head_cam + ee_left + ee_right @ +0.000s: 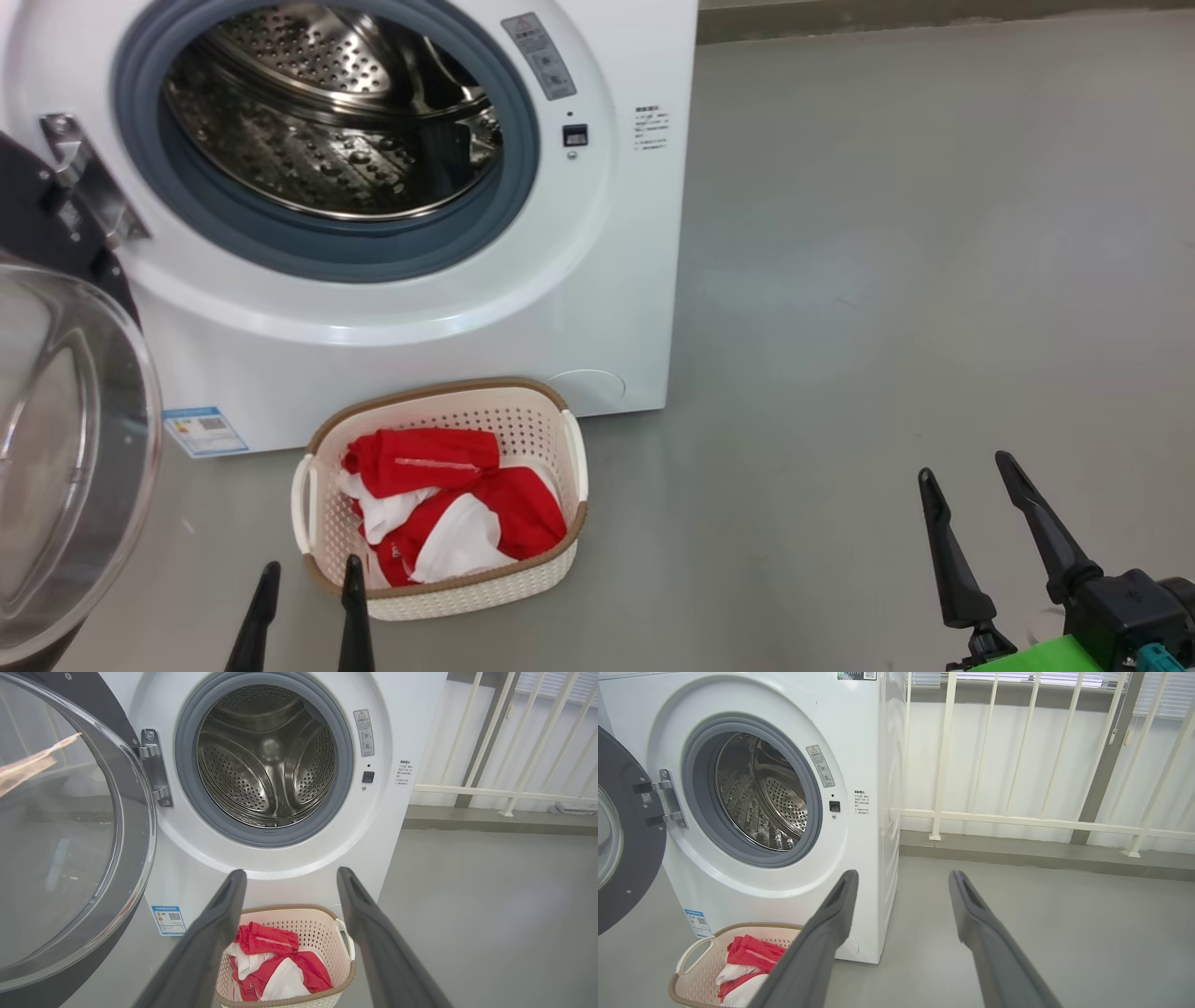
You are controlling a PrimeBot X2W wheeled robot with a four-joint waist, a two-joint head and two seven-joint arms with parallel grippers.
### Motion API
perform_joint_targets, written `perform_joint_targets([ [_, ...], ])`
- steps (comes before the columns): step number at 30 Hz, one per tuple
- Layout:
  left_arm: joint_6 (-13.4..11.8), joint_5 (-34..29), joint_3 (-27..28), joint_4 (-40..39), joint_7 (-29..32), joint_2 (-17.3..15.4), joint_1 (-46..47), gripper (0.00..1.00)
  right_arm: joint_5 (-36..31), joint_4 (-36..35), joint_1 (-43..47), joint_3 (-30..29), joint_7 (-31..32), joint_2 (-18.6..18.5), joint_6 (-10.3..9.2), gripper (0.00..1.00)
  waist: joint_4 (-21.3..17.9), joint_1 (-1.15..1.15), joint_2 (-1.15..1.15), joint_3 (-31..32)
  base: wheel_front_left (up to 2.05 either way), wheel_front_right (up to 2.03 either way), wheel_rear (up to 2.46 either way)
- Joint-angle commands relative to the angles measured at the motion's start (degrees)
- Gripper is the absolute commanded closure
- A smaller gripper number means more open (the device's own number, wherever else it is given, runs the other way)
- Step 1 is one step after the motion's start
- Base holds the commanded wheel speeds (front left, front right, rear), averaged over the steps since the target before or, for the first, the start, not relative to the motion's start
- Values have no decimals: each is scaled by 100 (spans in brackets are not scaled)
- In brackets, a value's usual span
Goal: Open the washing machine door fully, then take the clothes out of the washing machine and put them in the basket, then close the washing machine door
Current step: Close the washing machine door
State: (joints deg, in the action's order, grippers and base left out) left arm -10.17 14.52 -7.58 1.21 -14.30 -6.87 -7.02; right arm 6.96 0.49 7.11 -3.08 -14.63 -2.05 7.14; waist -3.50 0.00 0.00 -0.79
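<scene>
**Clothes in the basket, washing machine door wide open**

Head view: the left claw rises from the bottom edge, its fingers parted and holding nothing. Its right fingertip overlaps the basket's near left corner; whether it touches cannot be told. The basket sits on the floor just ahead and to the right of this claw, near the foot of the washing machine, with a handle on each side. The red and white clothes lie heaped inside it, their bulk running from the far left corner toward the near right one. The washing machine door stands to the left of the left claw, hinged on the machine's left side, its glass bowl bulging toward the claw. The right claw is well apart to the right, spread and empty, with grey floor stretching ahead of it.

Left wrist view: the two fingers stand wide apart. The basket and clothes show between them, below the tips. The drum lies straight ahead beyond the tips, its mouth facing the claw. The door's rim lies to the left of the left finger. Floor and a white railing lie to the right.

Right wrist view: the fingers are parted here too. The machine's front is ahead on the left, its right corner edge roughly in line with the left finger. The basket lies low on the left, partly behind that finger. Floor runs ahead and to the right, up to the railing.
</scene>
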Motion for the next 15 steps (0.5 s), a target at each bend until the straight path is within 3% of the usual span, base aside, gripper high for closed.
perform_joint_targets([
  [1,-71,-85,185,-184,-70,-72,254,0,-54,-164,-54,125,-37,-83,35,0,100,0,0,15,0,0,0],
  [15,-253,-478,268,-553,-70,25,286,0,-159,-180,-152,259,-37,-83,35,0,909,0,0,-93,0,0,0],
])
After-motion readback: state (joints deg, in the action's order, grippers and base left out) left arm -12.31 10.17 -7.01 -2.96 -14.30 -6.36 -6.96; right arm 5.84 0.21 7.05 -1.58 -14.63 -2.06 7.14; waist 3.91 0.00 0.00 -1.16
